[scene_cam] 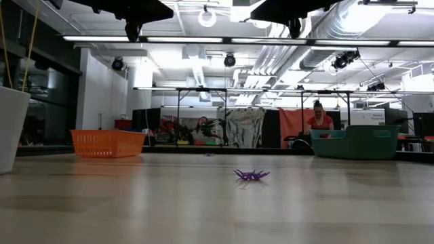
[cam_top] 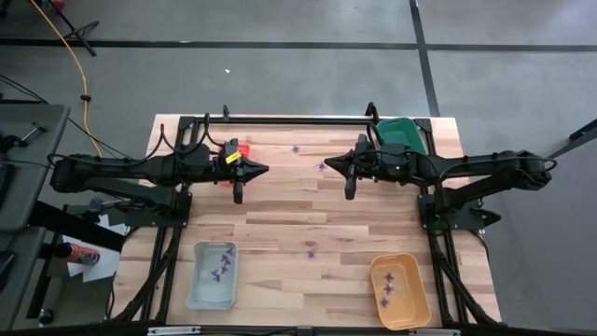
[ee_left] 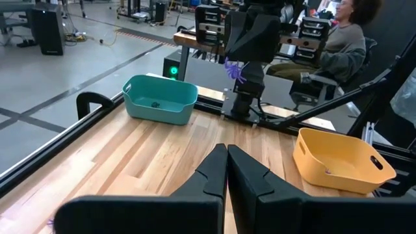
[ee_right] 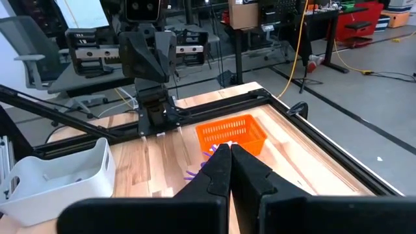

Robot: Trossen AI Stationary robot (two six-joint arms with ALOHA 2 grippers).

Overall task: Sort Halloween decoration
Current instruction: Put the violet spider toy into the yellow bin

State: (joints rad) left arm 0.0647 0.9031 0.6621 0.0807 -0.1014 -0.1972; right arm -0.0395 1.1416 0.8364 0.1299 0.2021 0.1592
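Wooden tabletop [cam_top: 280,210] midway through sorting: purple decorations [cam_top: 311,252] lie loose near the centre, others already in the white tray [cam_top: 212,275] and yellow tray [cam_top: 399,291], both arms' fingers [ee_left: 226,170] pressed together, the left empty, the right holding a purple decoration.

Pale striped wood on the surface [cam_top: 280,215]. Purple on the tiny decoration pieces [scene_cam: 251,175]. Teal-green on one tray [ee_left: 159,99], yellow-orange on another [ee_left: 341,160], bright orange mesh on a basket [ee_right: 232,134], whitish blue on the fourth tray [cam_top: 213,275]. Black on both arms.
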